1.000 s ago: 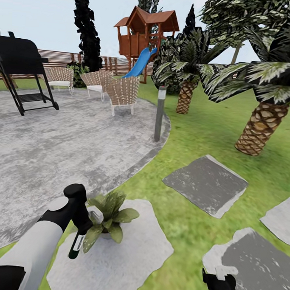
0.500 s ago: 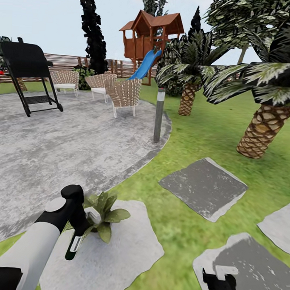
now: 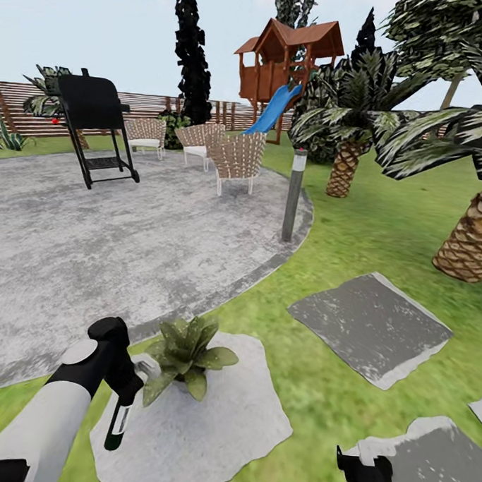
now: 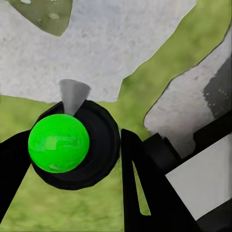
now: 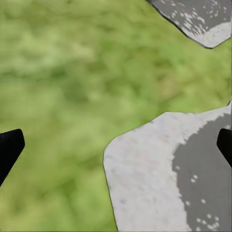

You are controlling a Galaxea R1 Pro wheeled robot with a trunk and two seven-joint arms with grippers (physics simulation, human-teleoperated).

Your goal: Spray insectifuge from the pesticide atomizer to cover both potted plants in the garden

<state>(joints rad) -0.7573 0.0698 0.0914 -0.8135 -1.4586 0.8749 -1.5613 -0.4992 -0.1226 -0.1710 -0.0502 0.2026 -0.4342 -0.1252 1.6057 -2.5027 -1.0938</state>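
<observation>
The left gripper [image 3: 129, 385] is gripping the pesticide atomizer [image 3: 121, 415], which is hanging bottle-down just left of the near potted plant [image 3: 186, 351] on its pale stepping stone [image 3: 210, 423]. The right gripper [image 3: 367, 474] is idling wide apart and empty. Spraying seems to be in hand; next the nozzle likely needs aiming over the leaves.

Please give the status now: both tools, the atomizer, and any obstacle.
Left tool shut on pesticide atomizer, beside potted plant. Right tool open, empty, above grass and stepping stone. Nothing between atomizer and plant.

No readable text, labels or numbers anywhere.
</observation>
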